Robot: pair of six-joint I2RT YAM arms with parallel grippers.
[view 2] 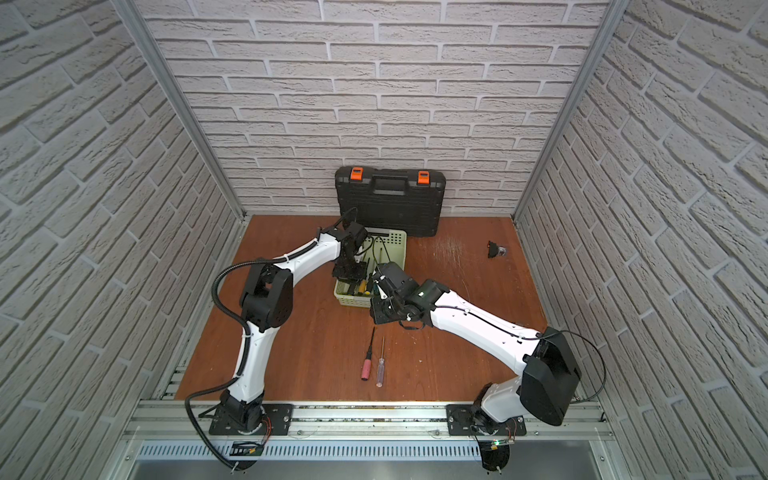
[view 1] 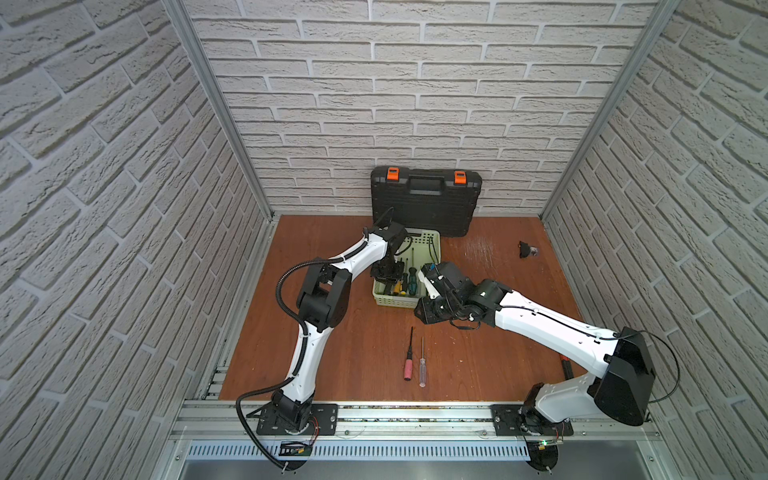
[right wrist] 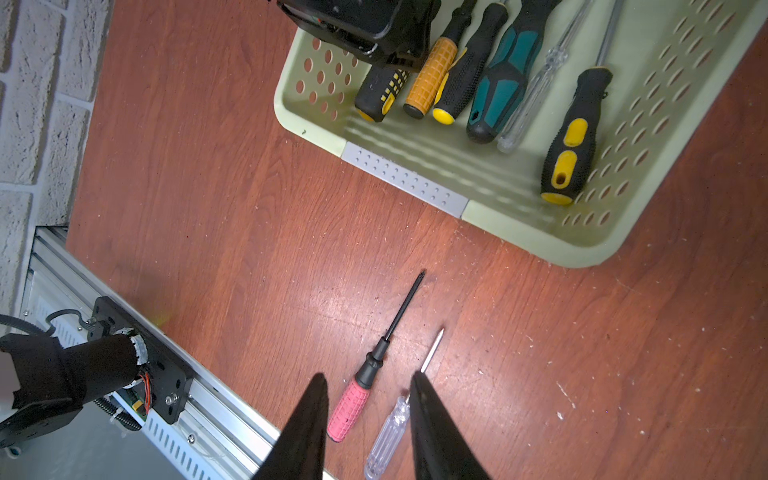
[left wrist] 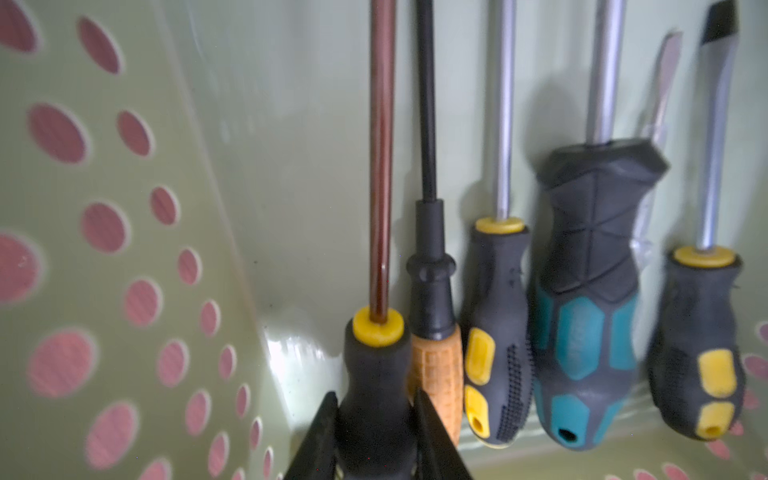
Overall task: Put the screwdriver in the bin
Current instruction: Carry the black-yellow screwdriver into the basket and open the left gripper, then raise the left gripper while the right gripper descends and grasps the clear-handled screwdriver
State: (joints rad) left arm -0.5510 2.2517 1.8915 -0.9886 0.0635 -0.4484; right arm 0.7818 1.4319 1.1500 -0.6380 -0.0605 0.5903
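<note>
Bin (view 1: pixel 430 237) near end packed: left fingers (left wrist: pixel 322 436), screwdriver handles (left wrist: pixel 586 316). Far end only shafts (view 1: pixel 412 254). Toolcase (view 1: pixel 426 203) behind; right arm (view 1: pixel 453 284) overhangs corner.

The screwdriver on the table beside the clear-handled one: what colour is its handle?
Its handle is pink. The right wrist view shows it best.

Seen in a top view, the left arm (view 1: pixel 305 357) rose from its base toward twelve o'clock and bent at the elbow. Its forearm ran toward two o'clock, with the wrist pointing down. The left gripper (left wrist: pixel 374 399) was clamped on a screwdriver (left wrist: pixel 376 361) handle. The right arm (view 1: pixel 552 328) stretched toward ten o'clock. The right gripper (right wrist: pixel 368 376) hung with its jaws apart, holding nothing.
</note>
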